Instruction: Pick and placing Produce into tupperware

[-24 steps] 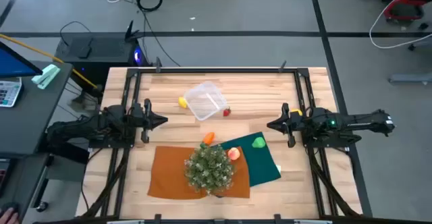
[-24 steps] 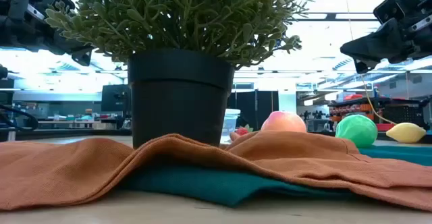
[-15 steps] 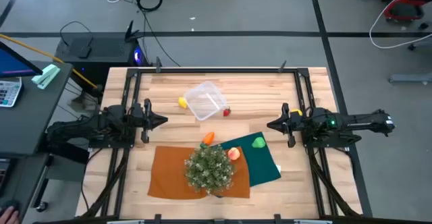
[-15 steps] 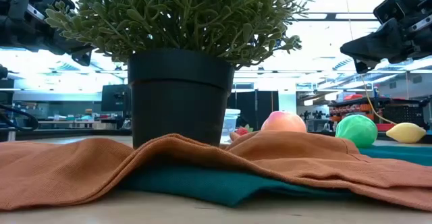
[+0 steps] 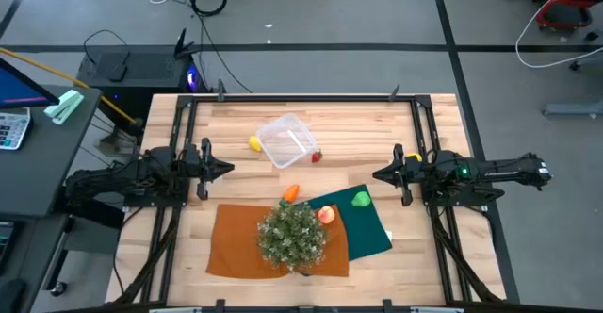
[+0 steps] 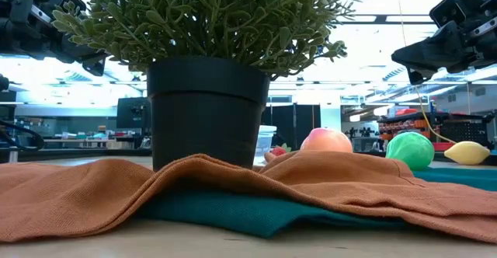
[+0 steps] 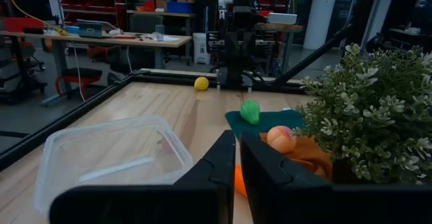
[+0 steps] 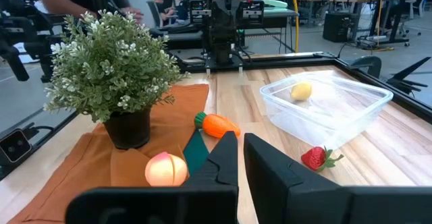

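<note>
We see the left gripper [image 5: 229,169] at the left side of the table [image 5: 377,124], raised above the wood, its fingers [image 7: 223,158] pressed nearly together with only a thin slit between them and nothing held. The right gripper [image 5: 376,173] sits at the right side at matching height, fingers [image 8: 226,153] likewise almost closed and empty. The two tips face each other across the middle of the table, well apart.

The clear container [image 5: 285,140] rests on bare wood in the far half of the table, turned at an angle to the table edges. A yellow fruit [image 5: 254,143] lies just beside its left wall, and a strawberry [image 5: 317,156] lies just beside its right corner. We note open wood on all sides of the container, up to the far rail.

A carrot [image 5: 291,192] lies at the far edge of the orange cloth [image 5: 231,242], next to the potted plant [image 5: 293,235]. A peach [image 5: 326,215] sits at the plant's right, where the orange cloth meets the green cloth [image 5: 369,233]. A green fruit [image 5: 360,198] rests on the green cloth near its far right corner. A second yellow fruit [image 6: 467,152] lies on the wood beneath the right arm.

The plant and cloths occupy the near middle; bare wood lies between them and the container.
</note>
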{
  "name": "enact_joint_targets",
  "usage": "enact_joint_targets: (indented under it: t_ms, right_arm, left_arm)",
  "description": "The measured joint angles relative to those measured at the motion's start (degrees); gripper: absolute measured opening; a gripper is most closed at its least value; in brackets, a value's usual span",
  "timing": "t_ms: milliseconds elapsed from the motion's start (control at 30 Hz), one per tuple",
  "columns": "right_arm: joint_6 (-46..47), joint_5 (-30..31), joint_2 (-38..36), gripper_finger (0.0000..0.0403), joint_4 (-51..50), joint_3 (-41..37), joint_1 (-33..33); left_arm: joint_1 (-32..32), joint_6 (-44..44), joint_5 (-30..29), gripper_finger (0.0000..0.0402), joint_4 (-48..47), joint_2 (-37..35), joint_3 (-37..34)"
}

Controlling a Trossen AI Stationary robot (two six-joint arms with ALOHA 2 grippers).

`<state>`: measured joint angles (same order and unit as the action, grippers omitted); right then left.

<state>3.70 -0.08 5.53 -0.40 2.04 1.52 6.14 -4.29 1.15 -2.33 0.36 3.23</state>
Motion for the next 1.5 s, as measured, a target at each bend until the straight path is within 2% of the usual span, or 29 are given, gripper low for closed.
enact_joint_targets:
  t_ms: [333,667,1033,1500]
  right_arm:
    - [0.0,-0.01,-0.02,0.0,0.01,0.0,0.0]
    - [0.0,0.0,0.01,0.0,-0.01,0.01,0.0]
    - [0.0,-0.01,-0.01,0.0,0.01,0.0,0.0]
    - [0.0,0.01,0.0,0.0,-0.01,0.0,0.0]
  left_arm:
    - [0.01,0.0,-0.02,0.004,0.0,0.0,-0.01]
    - [0.01,0.0,0.0,0.0028,-0.02,0.0,-0.01]
    - [0.01,0.0,0.0,0.004,-0.01,0.0,-0.01]
    - [0.0,0.0,-0.02,0.003,-0.01,0.0,0.0]
